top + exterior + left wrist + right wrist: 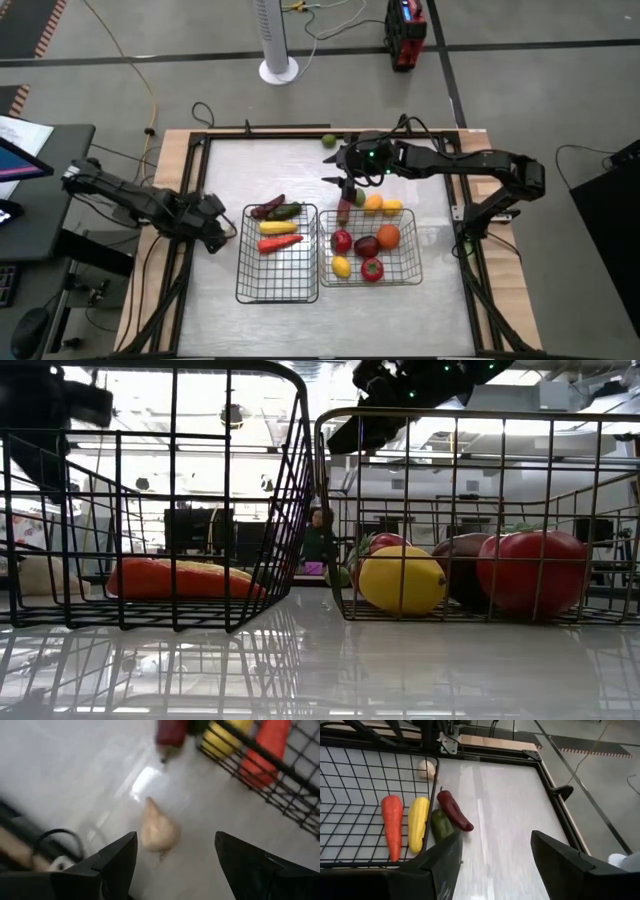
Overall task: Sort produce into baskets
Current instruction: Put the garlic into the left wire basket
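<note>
- My left gripper (172,865) has its fingers spread wide and empty, and the whitish garlic (159,831) lies on the bare table just ahead of the gap between them. The bulb is round and smooth; I judge that if I close off-centre it could squirt out sideways or roll away.
- Beyond the garlic, farther from my left fingertips, the left basket (277,296) has its wire wall close by. A wide approach could catch a finger on the mesh and shove the whole basket.
- That basket holds an orange carrot (392,825) and a yellow corn-like piece (418,822). A green pepper (440,825) and a maroon chilli (454,810) lie over or just beyond its far rim; I cannot tell which. A nudge to the basket could tip them.
- My right gripper (495,860) hovers with its fingers parted and nothing between them, above the far edge of the right basket (412,270). Loose yellow and orange pieces (382,205) sit just beneath it; a careless descent could scatter them.
- The right basket is crowded with a tomato (530,565) and a lemon (402,580); another round piece dropped in might bounce out.
- A lime (329,141) sits close to my right gripper at the table's far edge and could be pushed off.
</note>
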Robot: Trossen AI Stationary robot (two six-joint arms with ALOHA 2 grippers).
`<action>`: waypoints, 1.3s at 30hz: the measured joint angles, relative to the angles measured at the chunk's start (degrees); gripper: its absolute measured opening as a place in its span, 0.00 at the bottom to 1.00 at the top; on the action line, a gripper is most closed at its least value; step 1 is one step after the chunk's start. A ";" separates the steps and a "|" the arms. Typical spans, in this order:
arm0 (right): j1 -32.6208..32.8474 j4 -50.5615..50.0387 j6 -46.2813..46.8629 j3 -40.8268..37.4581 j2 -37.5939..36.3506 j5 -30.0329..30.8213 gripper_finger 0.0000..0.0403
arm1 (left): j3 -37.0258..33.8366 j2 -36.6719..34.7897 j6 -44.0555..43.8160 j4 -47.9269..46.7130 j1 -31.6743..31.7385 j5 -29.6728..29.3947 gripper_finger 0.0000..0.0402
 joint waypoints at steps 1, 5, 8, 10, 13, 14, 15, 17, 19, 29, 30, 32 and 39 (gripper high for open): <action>0.00 0.15 -0.04 0.00 0.00 -0.02 0.66 | -1.01 0.41 0.90 1.62 -0.07 0.59 0.64; 0.00 0.43 0.18 0.00 0.00 -0.13 0.66 | -4.14 2.77 4.09 5.39 -0.10 3.09 0.64; 0.00 0.43 0.35 0.00 0.00 -0.29 0.66 | -5.19 4.99 6.50 6.64 -0.10 3.07 0.64; 0.00 0.61 0.36 0.00 0.00 -0.41 0.66 | -5.69 6.50 9.32 7.69 -0.10 2.86 0.64; 0.00 0.96 0.38 0.00 0.00 -0.41 0.66 | -6.14 9.14 12.74 8.66 -0.10 2.19 0.64; 0.00 1.14 0.38 0.01 0.00 -0.41 0.66 | -6.28 10.04 12.91 9.21 -0.04 1.95 0.64; 0.00 1.18 0.38 0.02 0.00 -0.41 0.66 | -6.52 10.91 13.03 9.59 0.03 1.78 0.64; 0.04 1.24 0.38 0.02 0.00 -0.41 0.66 | -7.07 12.98 14.04 10.61 0.62 1.98 0.64; 0.06 1.24 0.40 0.02 0.02 -0.41 0.66 | -7.58 15.12 14.68 11.49 1.55 2.82 0.64; 0.93 1.25 0.38 0.04 0.04 -0.41 0.66 | -7.74 24.04 16.44 11.53 4.80 3.64 0.64; 1.04 1.24 0.36 0.04 0.04 -0.41 0.66 | -7.74 24.52 17.13 11.96 4.86 3.93 0.64; 1.18 1.25 0.22 0.04 0.04 -0.41 0.66 | -7.74 24.96 18.35 12.91 4.84 4.13 0.64; 1.22 0.65 0.34 0.04 0.04 -0.41 0.66 | -7.74 21.59 23.82 12.64 2.95 1.68 0.64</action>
